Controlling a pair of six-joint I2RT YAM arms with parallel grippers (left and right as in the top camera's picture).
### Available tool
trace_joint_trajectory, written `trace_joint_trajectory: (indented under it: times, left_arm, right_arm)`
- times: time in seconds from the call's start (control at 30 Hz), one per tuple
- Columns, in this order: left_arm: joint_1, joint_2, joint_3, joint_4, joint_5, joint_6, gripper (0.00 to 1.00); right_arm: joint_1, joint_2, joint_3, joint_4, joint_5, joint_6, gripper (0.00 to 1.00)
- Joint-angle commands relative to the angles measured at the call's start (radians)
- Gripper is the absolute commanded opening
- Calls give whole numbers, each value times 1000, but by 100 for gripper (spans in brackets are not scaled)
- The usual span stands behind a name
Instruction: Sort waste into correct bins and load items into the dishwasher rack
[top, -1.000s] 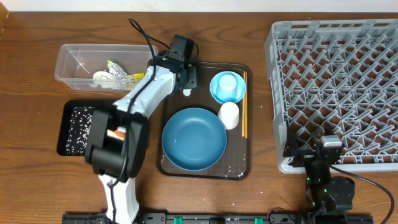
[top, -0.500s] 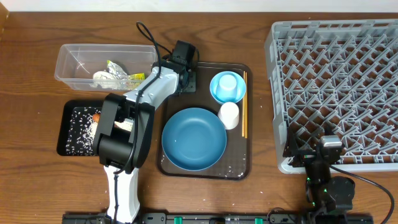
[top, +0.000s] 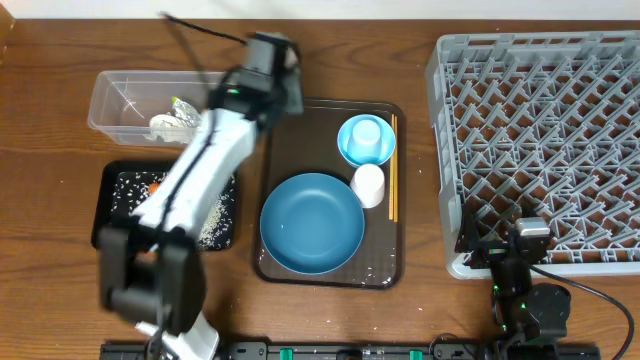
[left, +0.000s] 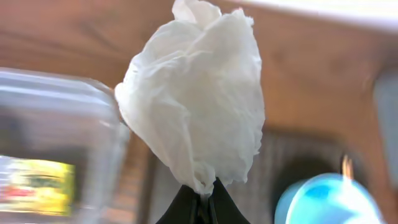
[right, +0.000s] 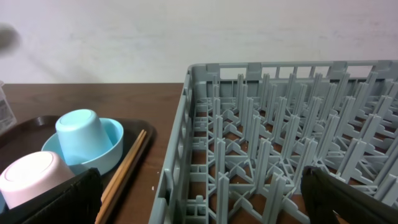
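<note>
My left gripper (left: 202, 190) is shut on a crumpled white paper (left: 196, 93) and holds it in the air. Seen from overhead, the blurred left gripper (top: 288, 92) hangs between the clear tub (top: 110, 95) and the brown tray's back left corner. In the tub lie a white-silver wrapper (top: 165, 124) and a yellow-green packet (top: 197, 113). The black tray (top: 105, 215) holds rice and a carrot (top: 154, 185). My right gripper (right: 202, 199) stands open at the grey rack's (top: 540, 130) front left corner.
The brown tray (top: 385, 270) carries a dark-blue bowl (top: 312, 222), a light-blue bowl (top: 345, 150) with a light-blue cup upside down in it, a white cup (top: 369, 184) and chopsticks (top: 392, 170). A few rice grains lie on this tray.
The left gripper has shut on the white paper at the brown tray's back left corner and lifted it up and back toward the clear tub. The right arm has not moved.
</note>
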Motion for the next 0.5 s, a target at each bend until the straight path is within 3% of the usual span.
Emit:
trace_joint_trajectory:
  times: [0.0,0.2,0.33,0.47]
  left_arm:
    - [91,-16,6,-10,-89,-145,6]
    - [235,13,6,-110,-89,-411,6]
    - [285,51,6,-115,-89,-521,6]
    - [299,77,6,-118,-84,-650,15]
  right_arm:
    - [3,-3,-2,-4,0,10,99]
    - [3,-2,-2,-4,0,10,99]
    - [3,-2,-2,-4,0,10,99]
    - [3,-2,-2,-4,0,10,99]
